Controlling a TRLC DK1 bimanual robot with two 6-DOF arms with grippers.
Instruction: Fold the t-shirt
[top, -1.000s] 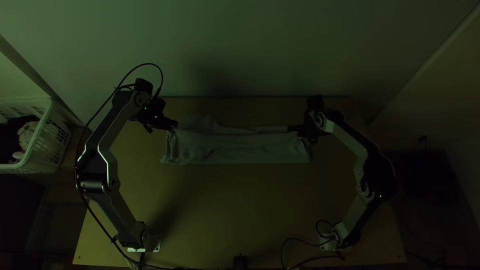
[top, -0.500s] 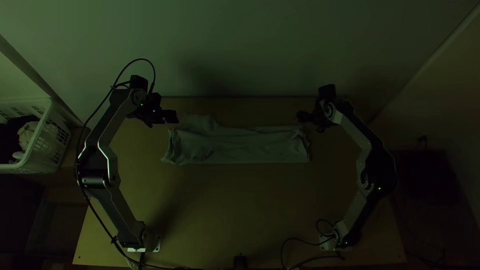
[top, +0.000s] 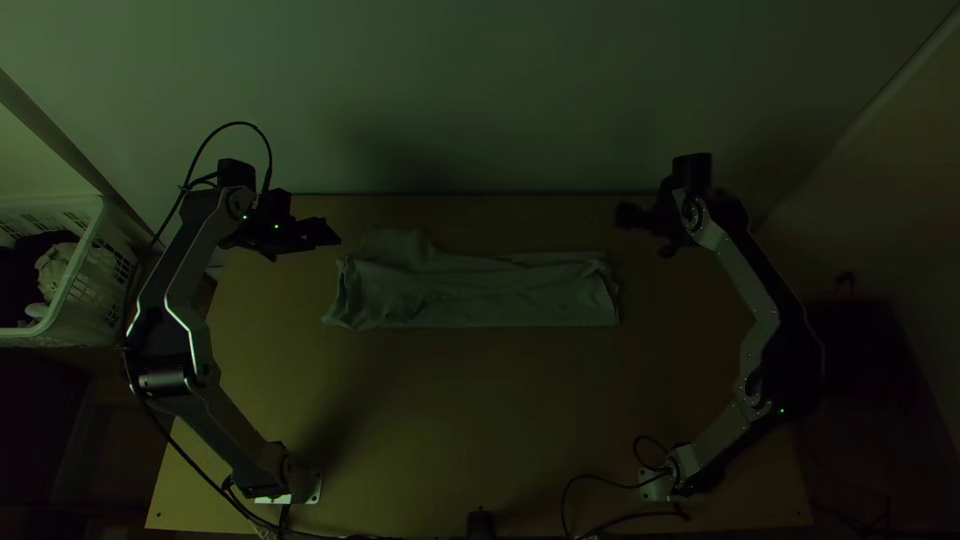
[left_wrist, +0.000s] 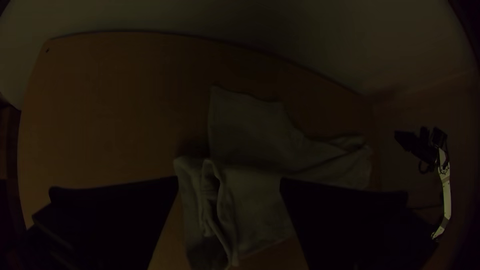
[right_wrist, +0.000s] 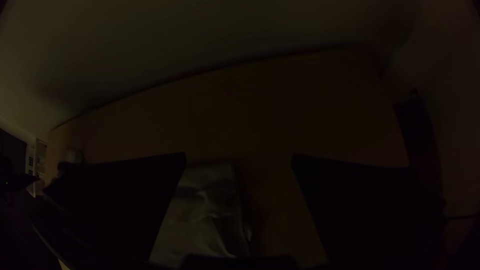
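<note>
The wooden table (top: 480, 415) bears a t-shirt (top: 500, 297) in a long strip.

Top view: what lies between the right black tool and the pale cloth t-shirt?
Bare light wooden table shows between the right tool and t-shirt in the top view.

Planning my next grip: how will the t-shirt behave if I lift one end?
The t-shirt will probably sag limply, given its soft wrinkles. Its long, narrow strip looks loosely layered, so it may open up. Lying flat, it seems unlikely to roll.
</note>
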